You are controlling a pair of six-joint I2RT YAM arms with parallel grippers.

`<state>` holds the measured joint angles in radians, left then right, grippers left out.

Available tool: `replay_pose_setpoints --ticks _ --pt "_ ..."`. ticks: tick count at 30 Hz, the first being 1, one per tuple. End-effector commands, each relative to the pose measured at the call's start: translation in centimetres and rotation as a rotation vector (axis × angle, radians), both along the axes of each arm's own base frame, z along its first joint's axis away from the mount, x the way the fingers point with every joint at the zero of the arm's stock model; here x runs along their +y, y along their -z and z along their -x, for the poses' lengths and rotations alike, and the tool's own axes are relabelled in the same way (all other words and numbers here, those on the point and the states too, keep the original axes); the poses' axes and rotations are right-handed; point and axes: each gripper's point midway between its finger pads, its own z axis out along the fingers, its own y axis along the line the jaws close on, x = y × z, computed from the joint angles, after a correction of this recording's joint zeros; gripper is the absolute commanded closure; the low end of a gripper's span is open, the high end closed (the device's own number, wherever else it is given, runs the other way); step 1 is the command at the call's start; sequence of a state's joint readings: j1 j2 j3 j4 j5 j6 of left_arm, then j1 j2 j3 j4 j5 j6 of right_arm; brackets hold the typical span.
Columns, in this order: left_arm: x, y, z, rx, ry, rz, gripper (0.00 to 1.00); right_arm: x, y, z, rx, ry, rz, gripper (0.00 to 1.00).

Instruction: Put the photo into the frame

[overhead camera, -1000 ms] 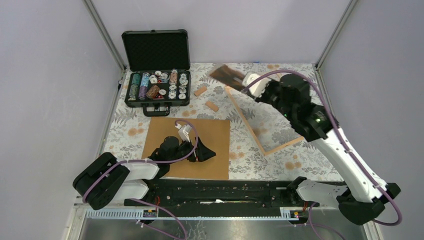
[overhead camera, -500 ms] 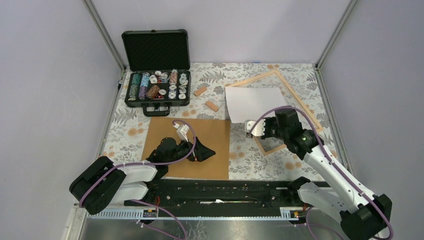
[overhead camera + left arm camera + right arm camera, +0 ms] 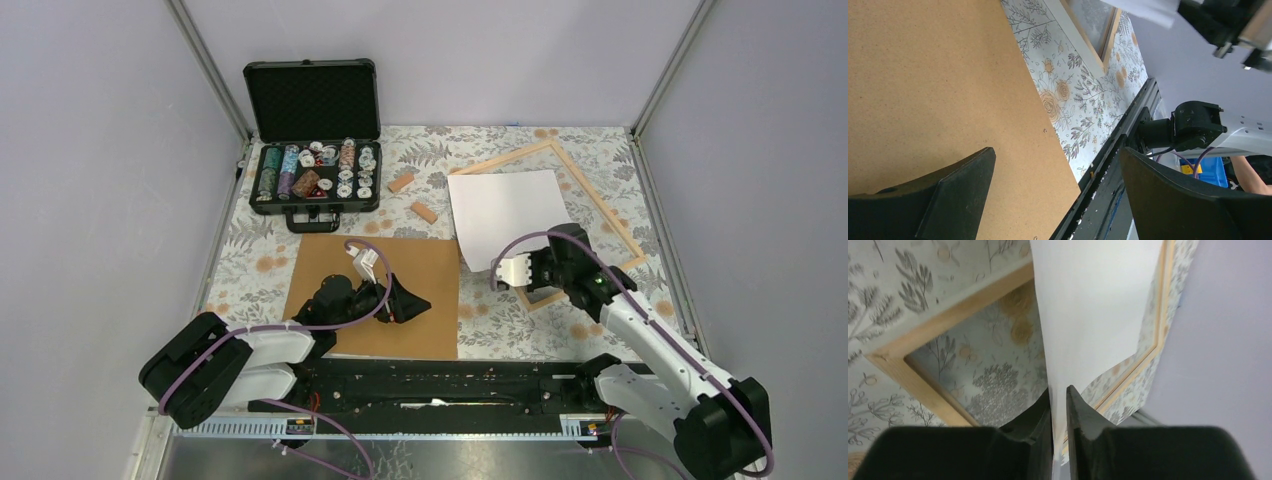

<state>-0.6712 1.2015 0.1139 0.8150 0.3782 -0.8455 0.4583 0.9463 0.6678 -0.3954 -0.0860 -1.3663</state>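
The photo (image 3: 505,215) lies white back up, slanted across the frame (image 3: 598,200) of pale wooden strips at the right of the table. Its near edge sticks out past the frame's left strip and rises into my right gripper (image 3: 508,270). In the right wrist view the photo (image 3: 1093,305) runs between the two black fingers of the right gripper (image 3: 1058,392), which stand a narrow gap apart around it, above the frame (image 3: 953,314). My left gripper (image 3: 405,300) hovers wide open over the brown backing board (image 3: 430,270), holding nothing (image 3: 1057,152).
An open black case (image 3: 315,170) of poker chips stands at the back left. Two small wooden blocks (image 3: 401,182) (image 3: 424,212) lie between the case and the frame. The backing board (image 3: 923,75) reaches close to the table's near rail.
The right arm swung the photo from the far side down over the frame, white back up, and drew back toward the near edge. Its jaws have parted slightly. The left arm barely moved.
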Motion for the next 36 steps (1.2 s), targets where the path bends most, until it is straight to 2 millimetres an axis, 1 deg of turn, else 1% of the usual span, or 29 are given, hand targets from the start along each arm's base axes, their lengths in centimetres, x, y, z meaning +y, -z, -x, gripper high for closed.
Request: replay_pose_setpoints --ticks 1,3,5,8,9,10,12,13,15,16,17,20,22,24,26,27,29,31,33,35,36 --pt "-0.2 -0.9 0.1 -0.049 0.015 0.034 0.01 -2.2 0.2 -1.9 -0.077 0.031 0.016 0.8" --pt "-0.1 -1.0 0.1 -0.052 0.012 0.037 0.01 -2.2 0.0 -2.3 -0.094 0.026 -0.023 0.8" --pt "-0.2 -1.0 0.1 -0.05 0.017 0.037 0.01 -2.5 0.4 -2.6 -0.088 0.03 -0.003 0.77" --pt "-0.3 -1.0 0.1 -0.051 0.018 0.04 0.01 -4.1 1.3 -3.3 -0.101 0.074 0.051 0.74" --pt "-0.2 -1.0 0.2 -0.051 0.019 0.04 0.01 -4.6 1.4 -3.6 -0.122 0.094 0.048 0.68" --pt "-0.2 -1.0 0.2 -0.051 0.017 0.04 0.01 -5.1 0.9 -4.5 -0.183 0.125 0.033 0.6" --pt "-0.1 -1.1 0.1 -0.055 0.014 0.04 0.01 -6.9 0.3 -5.7 -0.309 0.23 0.043 0.41" --pt "-0.1 -1.1 0.1 -0.056 0.014 0.042 0.01 -8.1 0.3 -6.0 -0.362 0.291 0.053 0.3" --pt "-0.2 -1.1 0.2 -0.055 0.018 0.043 0.01 -9.7 0.6 -5.8 -0.399 0.368 0.033 0.17" --pt "-0.2 -1.1 0.3 -0.057 0.019 0.043 0.01 -10.2 0.7 -5.6 -0.386 0.404 0.008 0.02" --pt "-0.1 -1.2 0.2 -0.058 0.017 0.045 0.01 -10.5 0.4 -5.5 -0.379 0.445 -0.02 0.0" --pt "-0.1 -1.3 0.3 -0.063 0.017 0.048 0.01 -11.3 -2.1 -5.1 -0.399 0.594 -0.161 0.0" --pt "0.0 -1.3 0.3 -0.066 0.015 0.049 0.01 -10.9 -3.1 -4.1 -0.31 0.702 -0.315 0.0" --pt "0.0 -1.3 0.3 -0.065 0.015 0.048 0.01 -10.2 -3.1 -2.5 -0.161 0.805 -0.431 0.0" --pt "-0.1 -1.2 0.3 -0.062 0.018 0.046 0.01 -9.2 -3.5 -0.9 -0.023 0.906 -0.546 0.0" --pt "-0.1 -1.2 0.3 -0.061 0.02 0.046 0.01 -8.9 -4.1 -0.2 0.028 0.96 -0.595 0.0" --pt "-0.1 -1.2 0.3 -0.061 0.019 0.046 0.01 -8.8 -5.3 0.8 0.074 1.08 -0.705 0.0" --pt "-0.2 -1.1 0.2 -0.057 0.021 0.043 0.01 -9.7 -6.6 1.4 0.05 1.239 -0.817 0.0" --pt "-0.3 -1.1 0.2 -0.053 0.025 0.042 0.01 -10.6 -8.0 2.2 0.021 1.446 -0.989 0.0" --pt "-0.4 -1.0 0.1 -0.05 0.024 0.041 0.01 -10.2 -8.4 3.9 0.093 1.66 -1.165 0.0" --pt "-0.4 -1.0 0.1 -0.048 0.025 0.039 0.01 -9.5 -8.4 4.4 0.148 1.72 -1.253 0.0"
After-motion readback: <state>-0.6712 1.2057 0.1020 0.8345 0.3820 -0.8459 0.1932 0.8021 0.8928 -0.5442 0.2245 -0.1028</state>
